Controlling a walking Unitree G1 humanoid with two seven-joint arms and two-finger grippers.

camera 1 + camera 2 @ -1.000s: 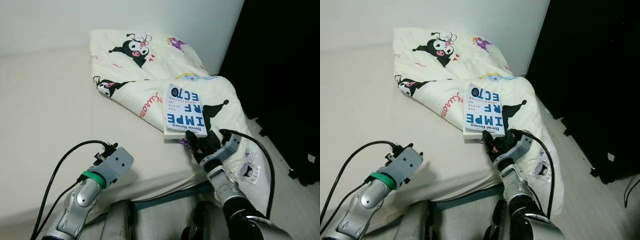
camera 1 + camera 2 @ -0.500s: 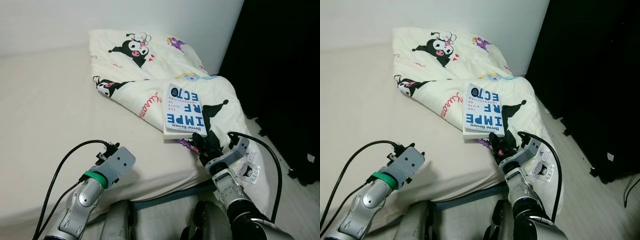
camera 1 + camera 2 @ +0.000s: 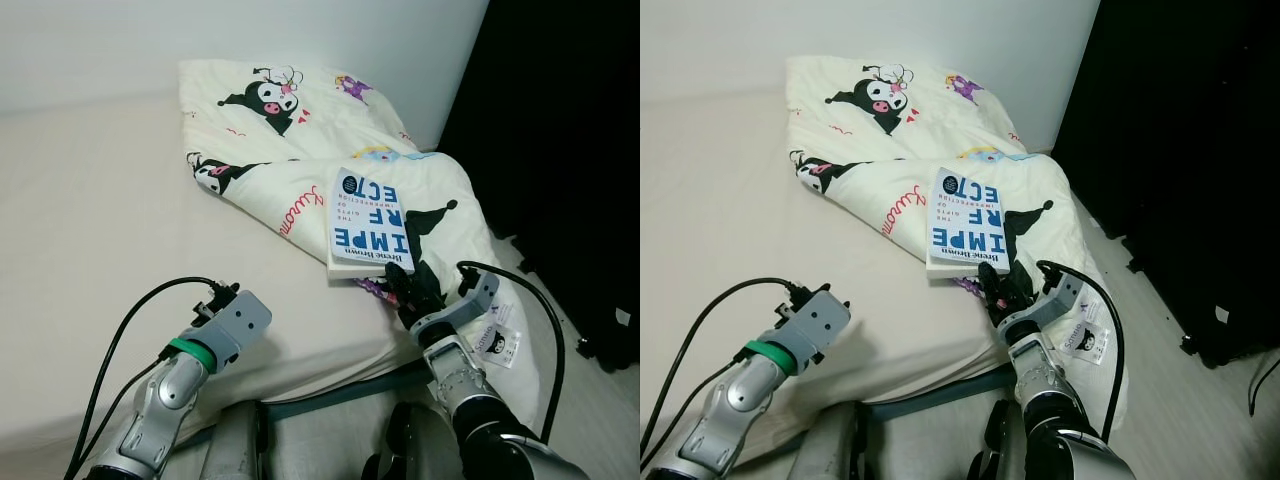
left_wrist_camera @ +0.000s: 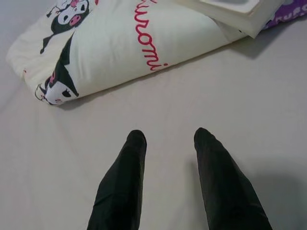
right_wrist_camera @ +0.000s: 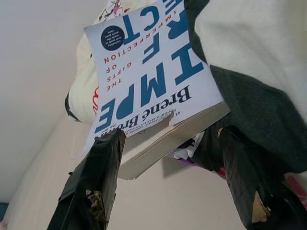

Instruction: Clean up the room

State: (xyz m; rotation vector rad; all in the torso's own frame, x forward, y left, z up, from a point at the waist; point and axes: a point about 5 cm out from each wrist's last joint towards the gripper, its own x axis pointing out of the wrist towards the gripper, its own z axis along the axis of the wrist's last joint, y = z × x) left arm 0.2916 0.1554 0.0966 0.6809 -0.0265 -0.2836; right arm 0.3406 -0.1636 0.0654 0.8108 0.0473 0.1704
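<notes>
White and blue, one book (image 3: 370,223) lies face up on a cream cartoon-print blanket (image 3: 300,150), at the right near corner of the bed (image 3: 90,230). One blanket is bunched from the far wall down over that corner, with a tag hanging at its near right edge. The right gripper (image 3: 412,290) sits just beside the near edge of the book, and in the right wrist view its fingers (image 5: 96,182) are spread wide with nothing between them, one tip at the book's near edge, the other against a dark patch of the blanket. The left gripper (image 4: 165,139) hovers over the bare sheet on the near left, well apart from the book, its two fingers parted and empty. The step in hand looks to be picking up the book. To do it well, the right fingers should slide forward so that one goes under the cover side and one over it, catching the whole block of pages rather than the top cover alone, and avoid pinching the blanket fold beneath. Lifting straight up should keep the soft cloth from dragging along.
</notes>
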